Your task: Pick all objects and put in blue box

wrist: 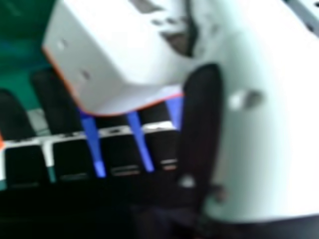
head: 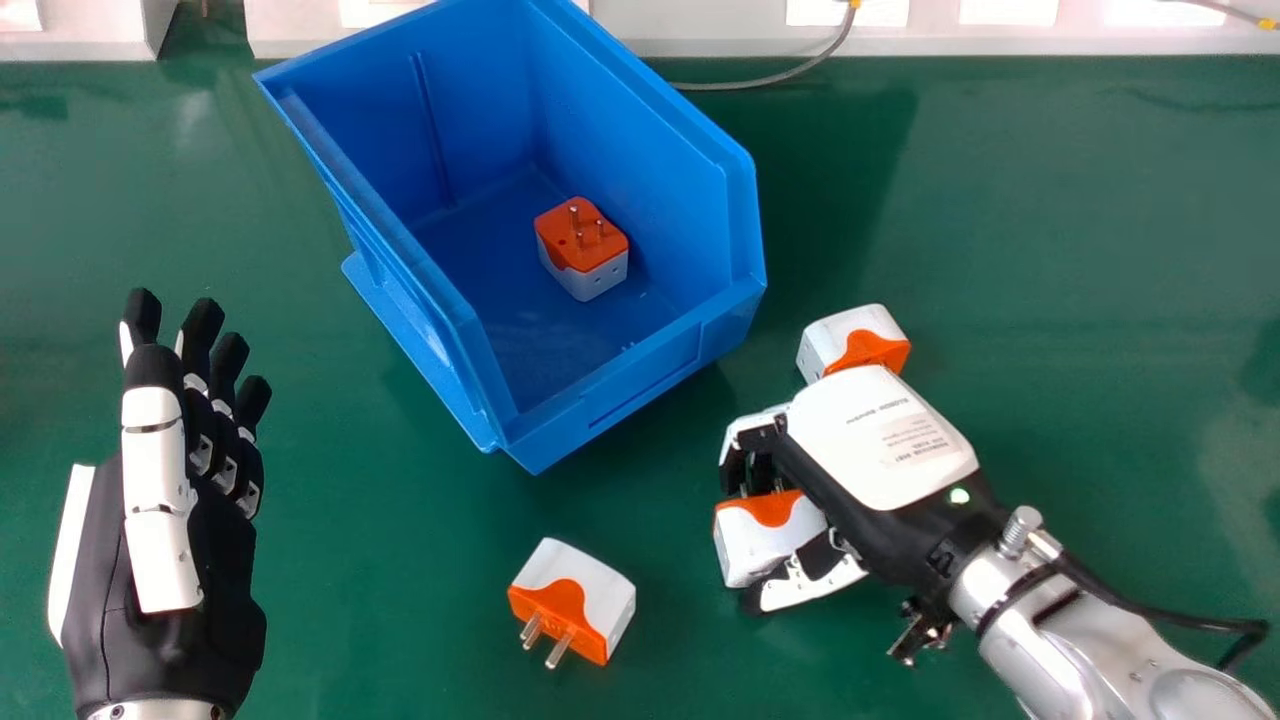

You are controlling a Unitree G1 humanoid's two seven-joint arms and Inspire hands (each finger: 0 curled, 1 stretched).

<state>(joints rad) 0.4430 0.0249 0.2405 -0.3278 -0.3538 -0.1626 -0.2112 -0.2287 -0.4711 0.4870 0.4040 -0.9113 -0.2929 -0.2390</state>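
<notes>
My right hand [head: 880, 440] is low over the green table, its fingers and thumb curled round a white and orange plug adapter [head: 755, 545]. In the right hand view, my right hand [wrist: 200, 124] has its thumb beside the white adapter [wrist: 99, 50], with the fingers across from it. A second adapter [head: 850, 338] lies just beyond this hand, partly covered by it. Another adapter [head: 600, 592] rests nearer the front, prongs facing the near edge. One more adapter [head: 590, 270] sits inside the blue box [head: 640, 385], prongs up. My left hand [head: 165, 500] is open at the left, holding nothing.
The box stands at an angle at the back centre, between my hands, its low front wall facing the near side. Behind it a grey cable [head: 770, 78] lies by the white ledge [head: 720, 47] along the table's far edge.
</notes>
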